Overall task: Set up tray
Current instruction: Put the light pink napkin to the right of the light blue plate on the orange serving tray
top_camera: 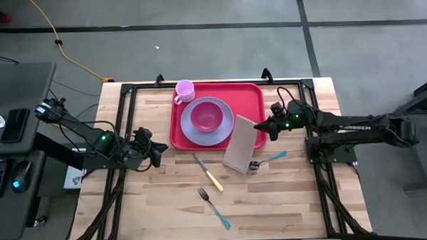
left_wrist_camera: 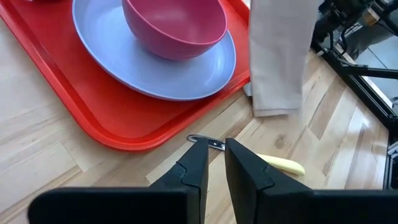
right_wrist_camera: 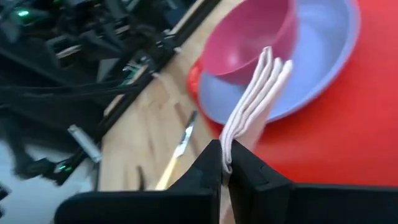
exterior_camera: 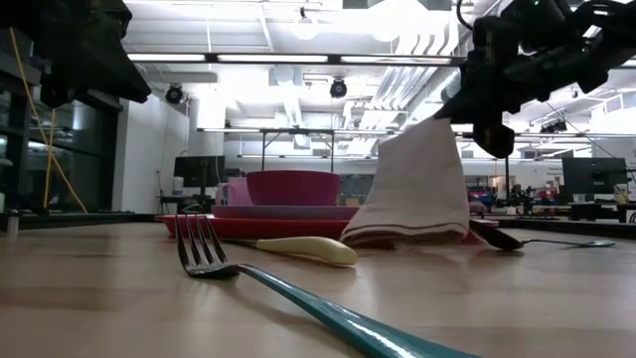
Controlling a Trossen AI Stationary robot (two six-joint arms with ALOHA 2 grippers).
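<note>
Your tray (top_camera: 252, 97) sits at the far middle of the wooden table (top_camera: 287, 203), lying flat. Its long axis runs across the table from your left arm's side toward your right arm's side, and its short sides face the two arms. It is a bright red plastic rectangle with rounded corners and a low raised rim.

On the tray you have a round lavender plate (top_camera: 224, 130) with a pink bowl (top_camera: 206, 115) sitting in it. A pink mug (top_camera: 185, 90) stands upright on the tray's far left corner, just beside the plate.

Your right gripper (top_camera: 259, 125) is above the tray's near right corner, with its fingers pressed together on the top edge of a folded beige napkin (top_camera: 243, 147). The napkin hangs down from that pinch; in the low view its bottom edge rests on the table at the tray's near rim. In the right wrist view you can see its folded layers caught between the two dark fingers (right_wrist_camera: 208, 165).

Your left gripper (top_camera: 158, 152) hovers over the bare wood just beside the tray's near left corner. Its fingers (left_wrist_camera: 198, 165) stand slightly apart with nothing between them.

On the table nearer you than the tray lie a knife with a cream handle (top_camera: 209, 173) and a fork with a teal handle (top_camera: 214, 207), well apart from each other. A spoon with a teal handle (top_camera: 267, 159) lies just beside the napkin on your right arm's side.
</note>
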